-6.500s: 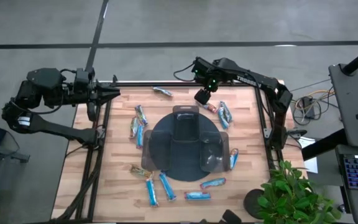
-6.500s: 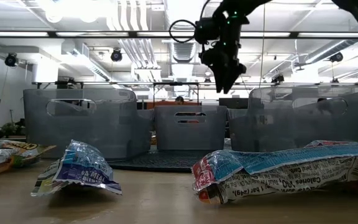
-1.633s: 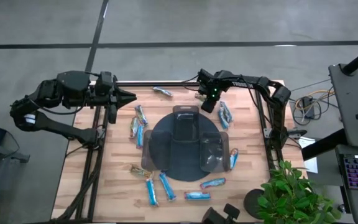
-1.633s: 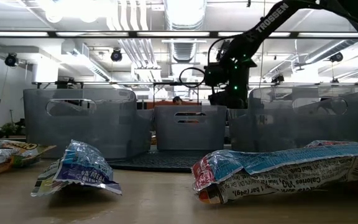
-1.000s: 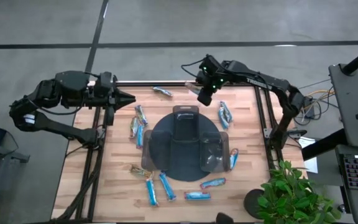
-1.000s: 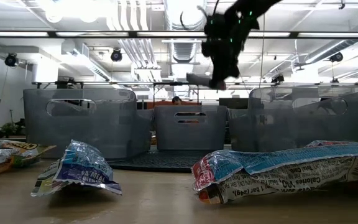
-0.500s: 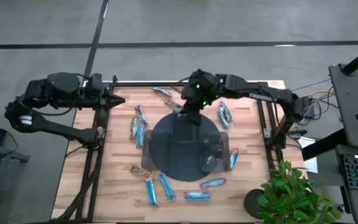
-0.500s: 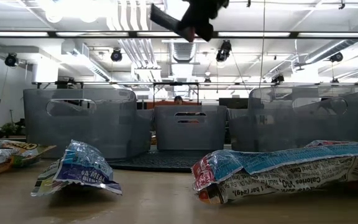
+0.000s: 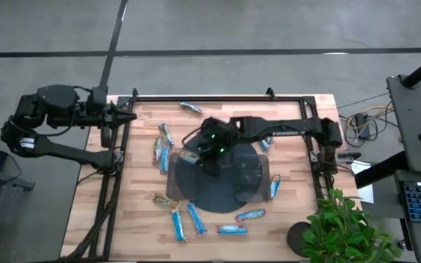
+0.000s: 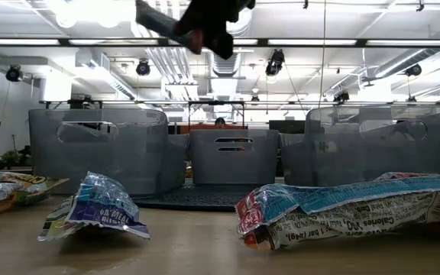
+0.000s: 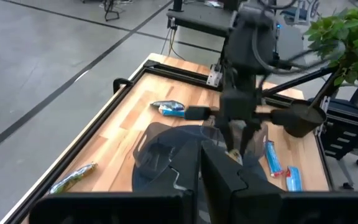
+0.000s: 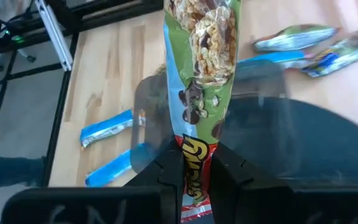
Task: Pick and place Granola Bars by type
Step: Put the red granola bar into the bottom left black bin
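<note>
My right gripper (image 9: 205,148) hangs over the left part of the dark round tray (image 9: 218,199), shut on a green and red granola bar (image 12: 201,56). That bar also shows high up in the low view (image 10: 155,19). Several light blue granola bars lie flat on the wooden table around the tray, for instance at the left (image 9: 163,150) and near the front (image 9: 196,219). My left gripper (image 9: 129,117) is shut, holds nothing, and stays at the table's far left corner. My right gripper pinches the bar's red end (image 12: 193,155) between its two fingers (image 12: 169,168). The fingers slant downward and lie along the bar. The rest of the bar sticks out past the fingertips toward the table's left, lifted clear above the tray's clear bin (image 12: 148,112).
Three clear bins (image 10: 98,149) (image 10: 231,156) (image 10: 380,145) stand on the tray. A black frame (image 9: 196,98) runs along the table's far edge and sides. A crumpled blue wrapper (image 10: 98,206) and a long bar (image 10: 342,206) lie near the front edge. A plant (image 9: 346,230) stands at the near right.
My right gripper has swung from the table's far edge toward the near left, over the tray, carrying the green and red bar lifted clear; it has also tilted away from straight down. My left gripper has drawn back toward the table's left edge.
</note>
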Motion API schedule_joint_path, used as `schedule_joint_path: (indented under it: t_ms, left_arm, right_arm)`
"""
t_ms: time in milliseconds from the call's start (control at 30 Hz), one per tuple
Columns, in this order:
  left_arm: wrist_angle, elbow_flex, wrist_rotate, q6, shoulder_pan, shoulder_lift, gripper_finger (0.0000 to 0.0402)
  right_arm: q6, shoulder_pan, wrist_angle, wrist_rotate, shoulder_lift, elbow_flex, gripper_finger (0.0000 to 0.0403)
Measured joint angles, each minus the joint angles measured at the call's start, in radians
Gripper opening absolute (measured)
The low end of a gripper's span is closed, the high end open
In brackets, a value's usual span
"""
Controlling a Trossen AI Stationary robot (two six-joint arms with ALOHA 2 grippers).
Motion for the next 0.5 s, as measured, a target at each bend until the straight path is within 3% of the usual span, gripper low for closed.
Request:
schedule_joint_path:
  t_ms: [233,500]
  left_arm:
    - [-0.037,0.002,0.0,0.001,0.0,-0.012,0.0]
    - [-0.102,0.001,0.0,-0.014,0.0,-0.024,0.0]
  right_arm:
    - [0.045,0.02,0.049,0.002,0.114,0.023,0.0038]
    - [0.045,0.021,0.027,0.002,0.239,0.165,0.0038]
